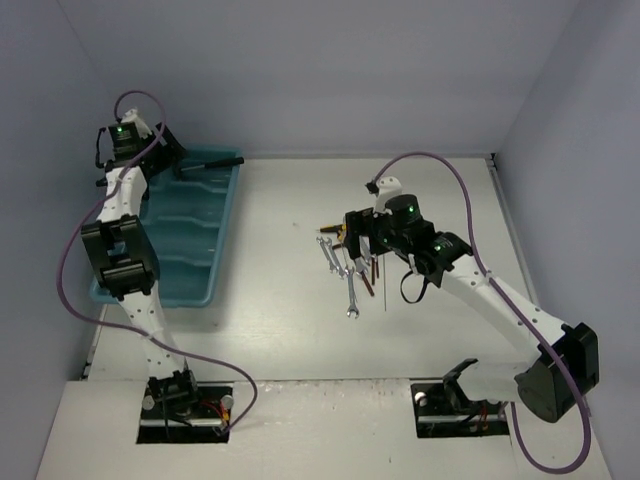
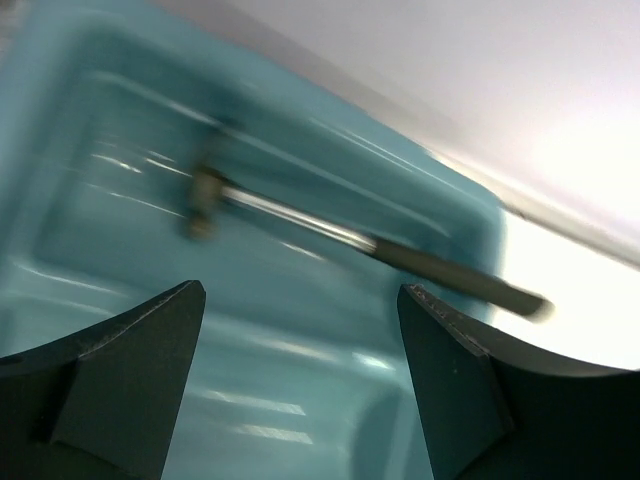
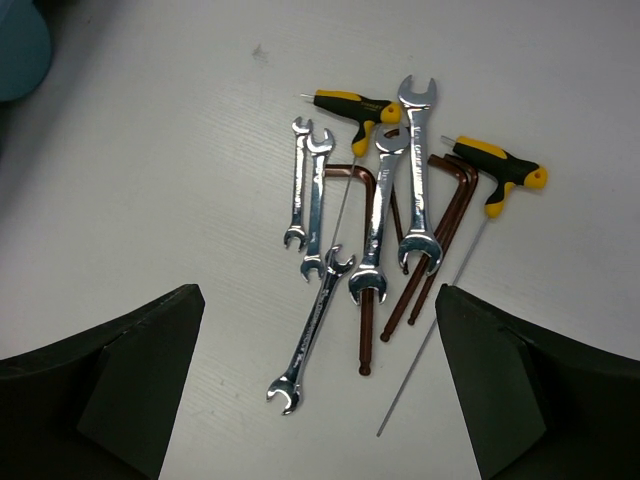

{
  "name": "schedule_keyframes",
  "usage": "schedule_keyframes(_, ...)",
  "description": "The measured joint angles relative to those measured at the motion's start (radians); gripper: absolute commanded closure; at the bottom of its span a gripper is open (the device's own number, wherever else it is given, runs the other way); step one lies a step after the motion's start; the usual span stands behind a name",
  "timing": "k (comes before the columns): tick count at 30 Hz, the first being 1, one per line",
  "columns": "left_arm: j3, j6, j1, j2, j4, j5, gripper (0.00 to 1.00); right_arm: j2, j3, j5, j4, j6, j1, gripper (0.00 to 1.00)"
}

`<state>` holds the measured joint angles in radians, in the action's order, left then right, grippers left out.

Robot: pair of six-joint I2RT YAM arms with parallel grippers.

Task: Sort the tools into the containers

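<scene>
The black-handled hammer [image 2: 300, 222] lies in the far end compartment of the teal tray [image 2: 90, 120], its handle end over the rim; it also shows in the top view [image 1: 212, 161]. My left gripper [image 2: 302, 292] hovers open and empty just above that compartment [image 1: 172, 152]. Several silver wrenches [image 3: 375, 225], two yellow-and-black screwdrivers [image 3: 355, 103] [image 3: 500, 165] and reddish-brown bent tools [image 3: 365, 320] lie in a pile on the white table [image 1: 350, 270]. My right gripper [image 3: 320, 295] is open and empty, held above the pile [image 1: 360, 238].
The tray [image 1: 190, 240] lies along the table's left side, its other compartments partly hidden by the left arm. A tray corner [image 3: 20, 50] shows in the right wrist view. Walls close the table at the back and both sides.
</scene>
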<state>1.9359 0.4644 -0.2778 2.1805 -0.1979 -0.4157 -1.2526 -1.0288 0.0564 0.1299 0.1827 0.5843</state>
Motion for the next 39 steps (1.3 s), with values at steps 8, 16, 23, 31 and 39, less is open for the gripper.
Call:
schedule_keyframes(8,-0.122,-0.050,0.192,-0.263,-0.126,0.089,0.24,0.000,0.059,-0.117,-0.005,0.045,-0.041,0.13)
schedule_keyframes(16,-0.343,-0.009,0.378,-0.548,-0.236,0.176,0.24,-0.056,0.068,-0.149,-0.009,0.105,-0.124,0.36)
schedule_keyframes(23,-0.533,0.060,0.593,-0.703,-0.294,0.249,0.25,-0.150,0.068,-0.137,-0.010,0.117,-0.153,0.46)
schedule_keyframes(31,-0.575,0.115,0.709,-0.690,-0.321,0.314,0.26,-0.210,0.068,-0.157,-0.013,0.187,-0.173,0.56)
schedule_keyframes(39,-0.549,0.134,0.743,-0.616,-0.323,0.313,0.26,-0.328,0.057,-0.172,-0.019,0.221,-0.201,0.67)
